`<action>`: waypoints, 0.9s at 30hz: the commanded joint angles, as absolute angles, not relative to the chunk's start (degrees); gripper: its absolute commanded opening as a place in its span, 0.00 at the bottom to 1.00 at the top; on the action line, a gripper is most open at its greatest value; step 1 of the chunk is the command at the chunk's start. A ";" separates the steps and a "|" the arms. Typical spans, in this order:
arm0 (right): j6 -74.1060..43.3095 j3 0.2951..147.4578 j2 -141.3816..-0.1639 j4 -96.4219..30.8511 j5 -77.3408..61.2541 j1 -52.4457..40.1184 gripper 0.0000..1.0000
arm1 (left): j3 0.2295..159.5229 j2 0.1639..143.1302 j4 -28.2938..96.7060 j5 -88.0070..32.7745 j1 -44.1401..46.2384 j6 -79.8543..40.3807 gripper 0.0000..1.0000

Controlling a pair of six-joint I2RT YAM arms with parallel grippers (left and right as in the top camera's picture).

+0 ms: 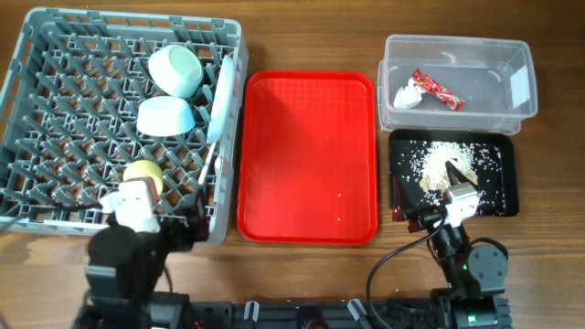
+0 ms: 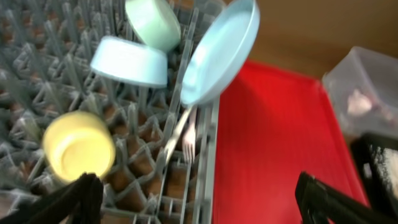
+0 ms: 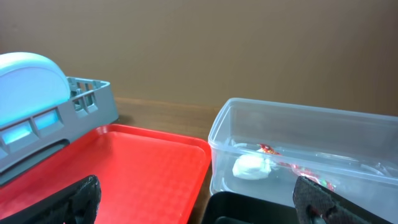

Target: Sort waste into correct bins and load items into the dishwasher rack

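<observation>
Both grippers hang spread wide and empty at the table's near edge. The left gripper [image 2: 199,185], jaws far apart with nothing between them, hovers over the near right corner of the grey dishwasher rack [image 1: 55,55]. Just ahead of it a small yellow cup [image 1: 144,174] lies among the pegs, and a white plastic fork [image 2: 188,142] stands in a slot by the rack's right wall. Farther back sit a pale blue bowl [image 1: 165,116] and a pale green bowl [image 1: 175,70], with a pale blue plate [image 1: 220,99] standing on edge along the same wall. The right gripper [image 3: 196,186], equally open and holding nothing, sits over the near edge of the black tray [image 1: 505,183], which carries scattered rice-like scraps [image 1: 443,160]. Beyond it, the clear plastic tub [image 1: 512,55] holds a red wrapper [image 1: 436,90] and a crumpled white napkin [image 1: 409,95]. A red tray [image 1: 308,155] lies between rack and bins.
</observation>
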State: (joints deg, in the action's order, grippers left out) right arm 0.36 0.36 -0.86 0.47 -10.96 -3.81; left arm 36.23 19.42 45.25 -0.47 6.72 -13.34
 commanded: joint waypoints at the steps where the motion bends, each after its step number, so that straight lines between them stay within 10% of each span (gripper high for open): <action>1: 1.32 0.30 -0.21 0.84 -11.90 -3.79 1.00 | 20.69 10.39 31.66 -1.54 7.07 -12.67 1.00; 8: 1.34 0.30 -0.21 0.84 -11.88 -3.79 1.00 | 1.45 0.16 1.96 -1.85 6.85 -12.21 1.00; 27: 1.34 0.30 -0.21 0.84 -11.90 -3.79 1.00 | 0.32 0.27 4.32 -2.07 6.87 -9.80 1.00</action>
State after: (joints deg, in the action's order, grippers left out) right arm 0.36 0.36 -0.78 0.47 -10.96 -3.81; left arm 0.73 0.73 4.25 -1.56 6.70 -10.98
